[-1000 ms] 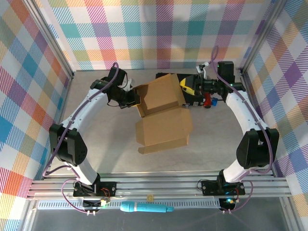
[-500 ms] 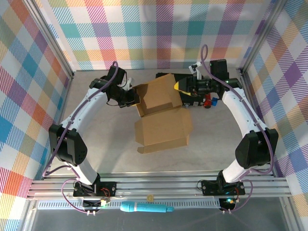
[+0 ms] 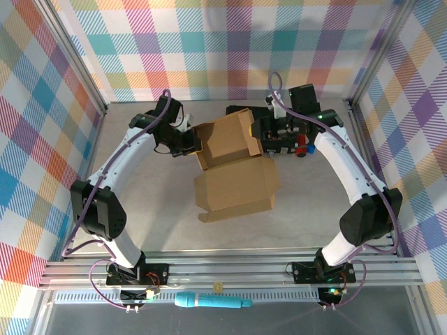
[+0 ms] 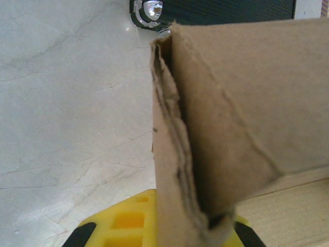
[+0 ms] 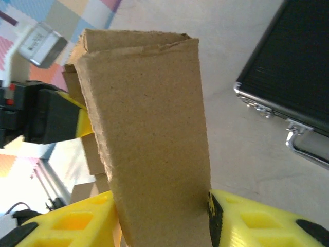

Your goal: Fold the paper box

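Observation:
The paper box (image 3: 237, 185) is brown corrugated cardboard in mid-table, its near half lying flat and its far panel (image 3: 227, 136) raised. My left gripper (image 3: 195, 144) is shut on the left edge of that raised part. In the left wrist view the doubled cardboard wall (image 4: 231, 103) stands pinched in that gripper (image 4: 180, 231). My right gripper (image 3: 257, 130) is at the panel's right edge. In the right wrist view a tall cardboard flap (image 5: 149, 128) fills the gap of the right gripper (image 5: 162, 216), with both yellow fingers (image 5: 247, 221) against it.
A black case (image 5: 288, 67) with metal corners lies just behind the box, under my right arm (image 3: 279, 143). Small red and blue parts (image 3: 302, 146) sit beside it. Checked walls enclose the table. A teal tool (image 3: 213, 301) lies on the front rail.
My right arm has swung left toward the box, and its gripper has come around the raised panel's right flap and narrowed on it. The left arm and the box's near half have not moved.

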Motion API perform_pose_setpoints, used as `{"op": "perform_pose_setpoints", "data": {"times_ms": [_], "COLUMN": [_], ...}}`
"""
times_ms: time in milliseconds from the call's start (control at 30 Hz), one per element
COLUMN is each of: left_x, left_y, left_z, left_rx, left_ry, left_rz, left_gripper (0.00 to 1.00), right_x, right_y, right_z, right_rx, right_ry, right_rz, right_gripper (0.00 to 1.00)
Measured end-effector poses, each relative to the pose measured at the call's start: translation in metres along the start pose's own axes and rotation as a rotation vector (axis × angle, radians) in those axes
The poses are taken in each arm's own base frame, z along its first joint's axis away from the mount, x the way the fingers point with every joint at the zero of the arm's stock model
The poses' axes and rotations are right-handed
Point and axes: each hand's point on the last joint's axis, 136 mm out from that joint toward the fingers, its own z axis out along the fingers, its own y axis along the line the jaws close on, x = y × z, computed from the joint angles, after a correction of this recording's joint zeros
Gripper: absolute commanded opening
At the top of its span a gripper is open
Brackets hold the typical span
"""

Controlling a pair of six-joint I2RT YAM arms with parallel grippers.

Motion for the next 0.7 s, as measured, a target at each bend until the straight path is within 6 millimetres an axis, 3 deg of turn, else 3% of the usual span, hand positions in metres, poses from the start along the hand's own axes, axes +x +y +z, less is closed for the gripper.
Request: {"op": "perform_pose_setpoints", "data": {"times_ms": [200,700], "left_x": [-0.001,0.002], "left_y": [0.001,0.012], "left_z": [0.000,-0.005], "left_rx": [-0.007,-0.088], "left_ry": [-0.003,-0.004], "left_rz": [0.000,-0.012], "left_gripper": [0.00,0.00], "right_x": [-0.001,-0.006], "right_y": [-0.004,-0.020], "right_z": [0.008,0.028], "right_rx": [0.135,0.536], "right_ry": [0.011,0.075], "right_rz": [-0.070,-0.246], "right_gripper": [0.40,0.08]}}
